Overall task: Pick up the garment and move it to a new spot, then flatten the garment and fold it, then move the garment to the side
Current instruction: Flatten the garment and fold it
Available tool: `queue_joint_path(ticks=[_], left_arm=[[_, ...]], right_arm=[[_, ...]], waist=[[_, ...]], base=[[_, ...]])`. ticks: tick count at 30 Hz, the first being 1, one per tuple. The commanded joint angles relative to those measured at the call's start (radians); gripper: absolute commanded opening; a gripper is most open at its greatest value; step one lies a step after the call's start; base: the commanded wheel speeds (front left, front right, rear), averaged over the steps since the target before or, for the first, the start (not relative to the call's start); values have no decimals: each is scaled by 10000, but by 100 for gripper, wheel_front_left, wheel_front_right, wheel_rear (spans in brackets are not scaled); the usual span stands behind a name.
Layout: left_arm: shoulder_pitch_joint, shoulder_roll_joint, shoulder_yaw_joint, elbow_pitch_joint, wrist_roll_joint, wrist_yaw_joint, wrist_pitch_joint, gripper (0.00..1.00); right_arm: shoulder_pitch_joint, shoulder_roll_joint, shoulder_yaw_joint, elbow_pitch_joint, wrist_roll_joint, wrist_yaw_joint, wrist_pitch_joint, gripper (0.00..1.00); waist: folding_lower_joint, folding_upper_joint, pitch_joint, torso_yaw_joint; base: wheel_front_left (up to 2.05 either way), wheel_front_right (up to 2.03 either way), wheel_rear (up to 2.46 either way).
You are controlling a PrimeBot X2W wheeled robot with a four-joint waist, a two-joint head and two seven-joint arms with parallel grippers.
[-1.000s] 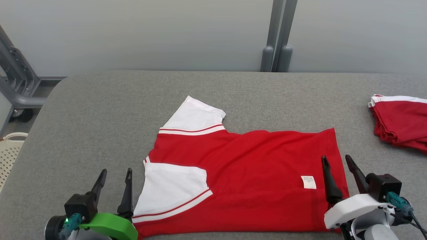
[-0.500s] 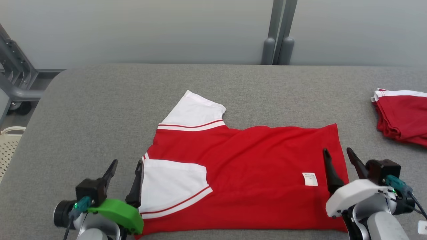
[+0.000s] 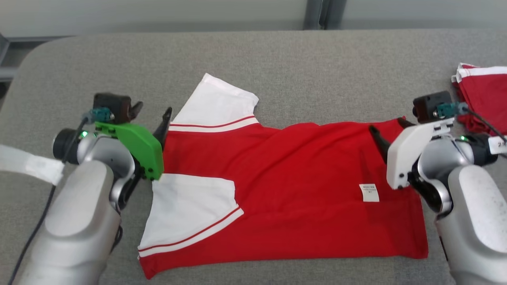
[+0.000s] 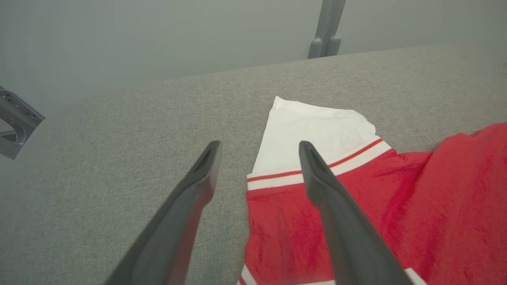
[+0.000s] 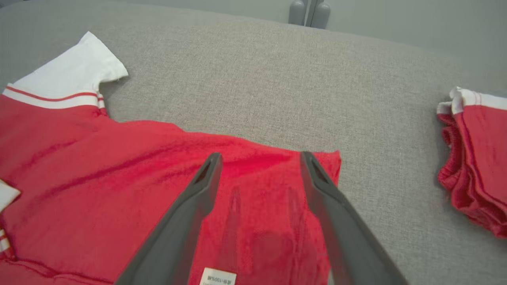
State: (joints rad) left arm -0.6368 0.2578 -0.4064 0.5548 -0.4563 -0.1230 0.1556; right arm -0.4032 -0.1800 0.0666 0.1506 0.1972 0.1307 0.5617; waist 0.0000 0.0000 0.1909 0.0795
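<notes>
Red shirt (image 3: 285, 186) with white sleeves lies spread flat near the middle of a gray fabric-covered table (image 3: 317, 71), its collar end toward the robot's left and its hem toward the right. One white sleeve (image 3: 222, 103) points toward the far edge; the other sleeve (image 3: 190, 209) is folded in over the red body. A small white label (image 3: 369, 192) sits near the hem.

The left gripper (image 3: 154, 107) is at the shirt's left edge, by the base of the far sleeve, fingers spread apart and holding nothing. In its wrist view one finger is over bare table and the other over the sleeve's striped band.

The right gripper (image 3: 386, 124) is over the shirt's far right corner, fingers also spread apart and empty, both over red cloth with their shadows on it.

A folded pile of red and white cloth (image 3: 483, 95) lies apart at the table's right.
</notes>
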Motion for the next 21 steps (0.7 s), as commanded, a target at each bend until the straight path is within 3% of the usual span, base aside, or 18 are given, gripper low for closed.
queue_joint_path(ticks=[1, 9, 21], left_arm=[[-514, 81, -41, 154, 14, -11, 185, 100], [-2826, 379, -273, 1033, -339, -69, 1613, 100], [-4592, 950, -1216, 1663, -956, -81, 2836, 100]], right_arm=[[-355, -134, 69, -117, 117, -1, 269, 100], [-2139, -806, 936, -638, 389, -1, 1597, 100], [-3407, -1048, 1489, -748, 617, -1, 1621, 100]], waist=[[0, 0, 1057, -591], [0, 0, 2695, -1279], [0, 0, 3826, -1877]], base=[[0, 0, 0], [0, 0, 0], [0, 0, 0]])
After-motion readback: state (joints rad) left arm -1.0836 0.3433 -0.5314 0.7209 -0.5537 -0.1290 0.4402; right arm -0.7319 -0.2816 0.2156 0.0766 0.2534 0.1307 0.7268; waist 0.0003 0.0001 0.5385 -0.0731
